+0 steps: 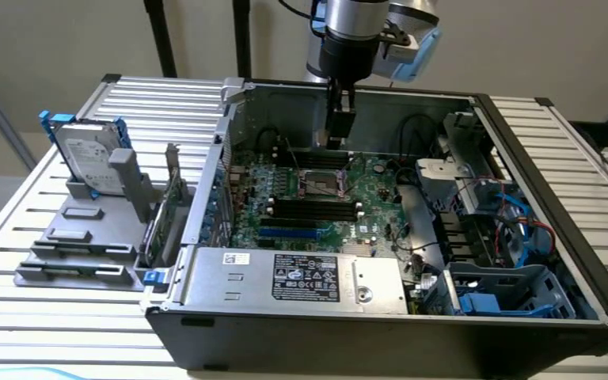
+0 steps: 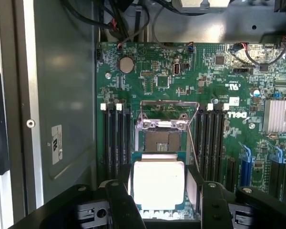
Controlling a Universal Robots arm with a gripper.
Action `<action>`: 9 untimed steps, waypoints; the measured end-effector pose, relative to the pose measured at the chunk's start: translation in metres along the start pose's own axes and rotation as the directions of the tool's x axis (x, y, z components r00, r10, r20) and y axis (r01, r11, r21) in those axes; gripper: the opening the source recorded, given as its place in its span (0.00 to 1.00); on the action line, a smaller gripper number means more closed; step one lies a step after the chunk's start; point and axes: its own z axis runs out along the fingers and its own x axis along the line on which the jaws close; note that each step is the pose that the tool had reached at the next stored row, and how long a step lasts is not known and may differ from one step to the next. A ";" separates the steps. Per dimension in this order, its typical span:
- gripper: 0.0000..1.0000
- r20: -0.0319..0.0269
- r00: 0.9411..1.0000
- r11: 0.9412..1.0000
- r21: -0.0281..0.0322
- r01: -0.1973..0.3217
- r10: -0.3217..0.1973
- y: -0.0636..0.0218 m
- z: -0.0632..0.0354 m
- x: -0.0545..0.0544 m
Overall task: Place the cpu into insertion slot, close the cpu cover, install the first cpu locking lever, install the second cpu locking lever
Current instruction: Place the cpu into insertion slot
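Currently, the small flat square cpu (image 2: 158,183) with a pale silver-beige metal face is clamped between the fingers of the black end effector (image 2: 164,187), above the green circuit board (image 2: 219,86). Just beside it, the square black insertion slot (image 2: 161,140) is uncovered, with the thin silver metal cpu cover (image 2: 169,113) raised.

One cpu (image 2: 158,183), one insertion slot (image 2: 161,141), one cpu cover (image 2: 162,124), one hard drive (image 1: 85,154)

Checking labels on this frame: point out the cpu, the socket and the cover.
cpu (image 2: 158,185): wrist view, middle of its pale face.
socket (image 2: 157,141): wrist view, its dark contact field.
cover (image 2: 162,124): wrist view, silver bar beside the socket.
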 end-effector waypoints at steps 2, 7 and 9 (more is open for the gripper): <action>0.54 0.000 1.000 1.000 0.000 0.000 0.000 0.0003 0.0038 -0.001; 0.54 0.000 1.000 1.000 0.000 0.000 0.000 0.0008 0.0126 -0.010; 0.54 0.000 1.000 1.000 0.000 0.000 0.000 0.0010 0.0163 -0.013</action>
